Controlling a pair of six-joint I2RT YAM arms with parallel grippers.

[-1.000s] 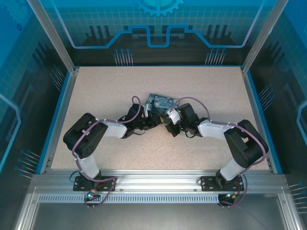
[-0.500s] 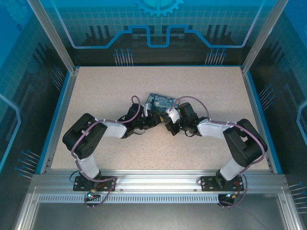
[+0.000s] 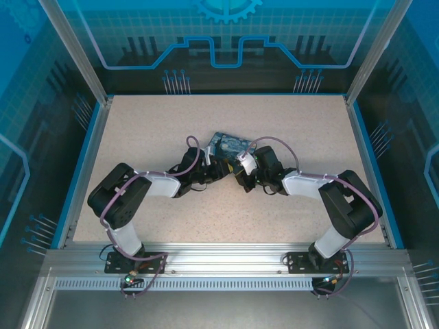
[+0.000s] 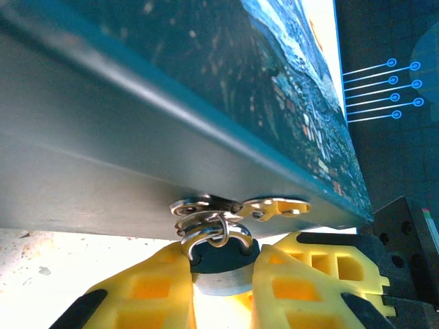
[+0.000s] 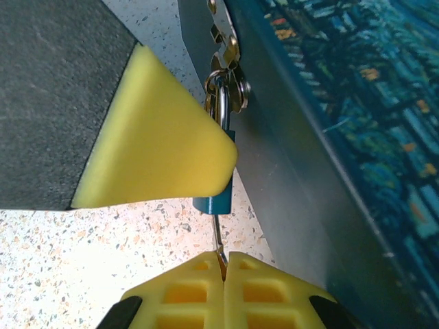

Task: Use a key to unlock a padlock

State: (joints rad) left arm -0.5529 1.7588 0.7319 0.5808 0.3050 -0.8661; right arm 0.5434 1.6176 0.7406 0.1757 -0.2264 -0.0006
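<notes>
1. My left gripper [image 4: 223, 273] is clamping the padlock [image 4: 219, 259] by its dark body, with one yellow finger [image 4: 161, 284] pressing on each side.
2. The padlock is hanging against the near side wall of the box [image 3: 230, 142]. Its shackle [image 4: 214, 233] is passing through the metal hasp rings [image 4: 202, 205].
3. My right gripper [image 5: 223, 266] is pinching the key [image 5: 218, 238], fingertips squeezed together on its lower end. The thin blade is pointing up and meeting the underside of the padlock's blue body.
4. In the right wrist view, my left gripper's yellow finger is getting in the way and covering most of the padlock. Only a bottom corner of the body and the shackle above are showing past it.
5. The box's grey side wall is standing just beside the key and crowding its right side.
6. The box is lying mid-way across the speckled table [image 3: 302, 123], and both my arms are converging on its near edge.
7. The box lid [image 5: 357, 89] is showing a swirling blue painting with flecks of yellow.
</notes>
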